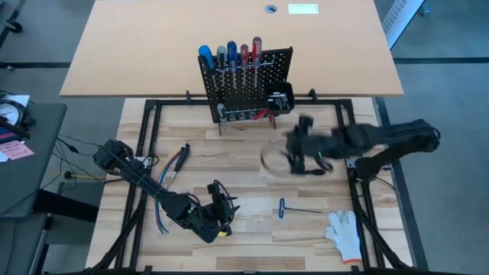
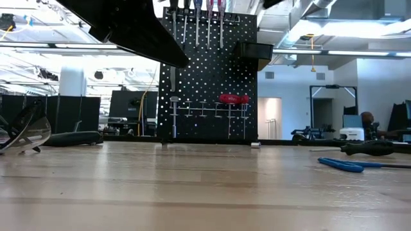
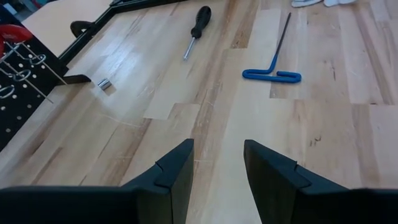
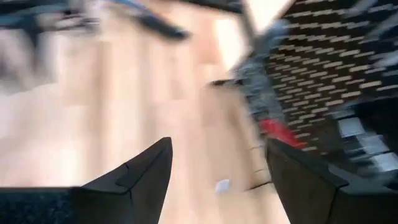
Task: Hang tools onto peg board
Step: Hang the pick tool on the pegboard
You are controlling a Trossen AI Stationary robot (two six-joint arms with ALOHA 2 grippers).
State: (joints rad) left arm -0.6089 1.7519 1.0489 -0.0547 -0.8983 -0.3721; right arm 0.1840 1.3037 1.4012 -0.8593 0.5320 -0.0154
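I see the peg board (image 1: 248,88) standing up straight at the far edge of the tabletop (image 1: 229,164), about in the middle. It is black and full of little holes. Five screwdrivers (image 1: 229,57) hang in a row along its top, with blue, grey and red handles. Lower down hang the red-handled pliers (image 2: 233,99) and some thin metal keys (image 2: 192,110). A small black bin (image 1: 279,98) sticks out on the board's right side.

More tools lie flat on the wood. A blue T-handle key (image 1: 294,208) is near the front edge, right of the middle. A black screwdriver (image 1: 178,162) lies toward the left side. Another black screwdriver (image 3: 198,28) shows in my left wrist view, well apart from the blue key. A white glove (image 1: 344,231) sits in the front right corner.

My left tool (image 1: 219,210) hangs low near the front edge, left of the middle. Its fingers (image 3: 177,171) are apart and hold nothing. My right tool (image 1: 300,145) is over the right half, in front of the board. It looks smeared, but its fingers (image 4: 146,168) are partly open and I see nothing between them.

The middle of the tabletop, between the board and the front edge, is bare wood with room to move.
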